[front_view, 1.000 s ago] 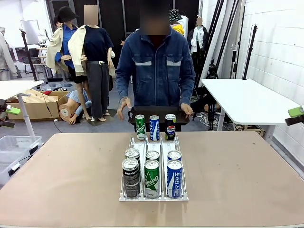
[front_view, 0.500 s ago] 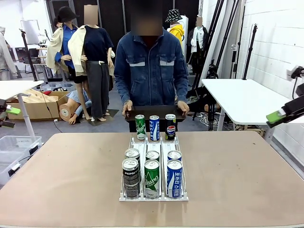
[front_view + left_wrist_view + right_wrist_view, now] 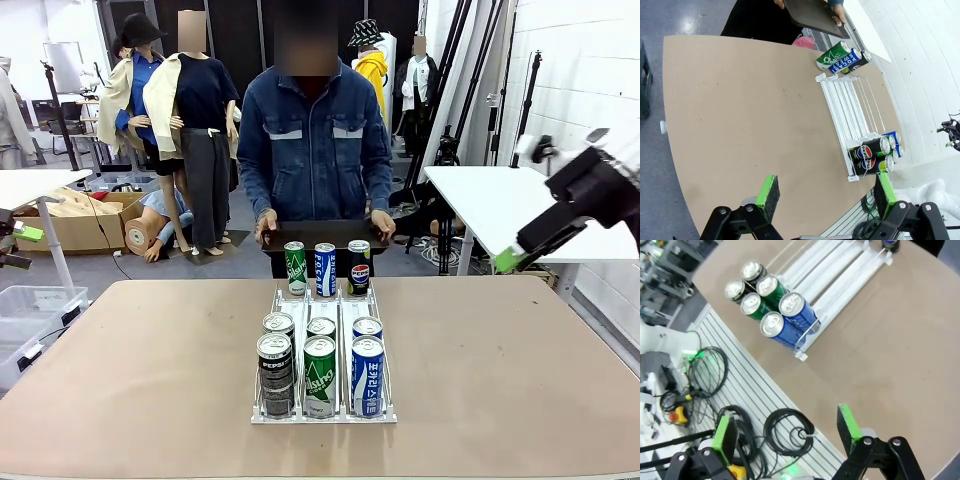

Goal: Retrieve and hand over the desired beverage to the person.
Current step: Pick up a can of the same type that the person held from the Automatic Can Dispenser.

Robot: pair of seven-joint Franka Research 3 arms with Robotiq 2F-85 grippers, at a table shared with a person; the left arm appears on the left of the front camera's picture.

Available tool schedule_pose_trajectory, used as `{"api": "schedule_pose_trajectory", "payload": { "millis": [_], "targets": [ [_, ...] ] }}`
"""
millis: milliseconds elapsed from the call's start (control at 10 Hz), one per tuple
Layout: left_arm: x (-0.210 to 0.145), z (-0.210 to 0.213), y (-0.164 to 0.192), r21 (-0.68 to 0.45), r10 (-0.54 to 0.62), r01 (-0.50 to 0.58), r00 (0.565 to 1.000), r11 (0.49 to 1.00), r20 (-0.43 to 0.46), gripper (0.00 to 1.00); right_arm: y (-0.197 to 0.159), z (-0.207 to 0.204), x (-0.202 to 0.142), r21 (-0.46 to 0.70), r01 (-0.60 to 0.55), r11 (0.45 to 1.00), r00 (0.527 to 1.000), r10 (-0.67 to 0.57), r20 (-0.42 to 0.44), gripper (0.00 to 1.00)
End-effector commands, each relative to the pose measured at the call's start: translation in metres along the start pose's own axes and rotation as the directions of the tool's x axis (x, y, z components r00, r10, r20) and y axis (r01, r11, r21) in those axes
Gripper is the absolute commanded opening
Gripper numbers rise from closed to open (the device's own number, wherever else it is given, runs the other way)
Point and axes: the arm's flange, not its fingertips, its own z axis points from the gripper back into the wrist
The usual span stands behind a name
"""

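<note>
The left gripper [image 3: 825, 192] and right gripper [image 3: 785, 427] were black with green pads [image 3: 847, 421] and silver screws. The person [image 3: 315, 150] wore a dark blue denim jacket with chest pockets.

right pincer [image 3: 508, 260] | swung farther in, lower | person [image 3: 315, 140] upright

Glossy printed metal on the cans [image 3: 319, 375]; clear, smooth plastic in the rack [image 3: 325, 418]; matt brown tabletop [image 3: 140, 370]; dark matt tray [image 3: 325, 233]; blue denim cloth jacket [image 3: 315, 150].
</note>
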Motion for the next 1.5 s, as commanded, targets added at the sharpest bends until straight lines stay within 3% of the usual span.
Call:
{"api": "schedule_pose_trajectory", "payload": {
  "millis": [0,300,700,1000,1400],
  "targets": [
    [-0.001,0.002,0.000,-0.002,-0.002,0.002,1.000,1.000,0.003,1.00,0.009,-0.015,0.024,-0.102,0.022,0.994,0.995,-0.031,-0.091,1.00],
    [-0.001,0.002,0.000,-0.002,-0.002,0.002,1.000,1.000,0.003,1.00,0.006,-0.044,0.076,-0.151,0.023,0.988,0.986,-0.048,-0.159,1.00],
    [-0.001,0.002,0.000,-0.002,-0.002,0.002,1.000,1.000,0.003,1.00,0.024,-0.093,0.117,-0.226,-0.038,0.974,0.972,-0.017,-0.234,1.00],
    [-0.001,0.002,0.000,-0.002,-0.002,0.002,1.000,1.000,0.003,1.00,0.037,-0.136,0.126,-0.274,-0.068,0.959,0.959,-0.013,-0.285,1.00],
    [-0.001,0.002,0.000,-0.002,-0.002,0.002,1.000,1.000,0.003,1.00,0.060,-0.194,0.112,-0.302,-0.138,0.943,0.935,0.023,-0.354,1.00]
  ]
}}
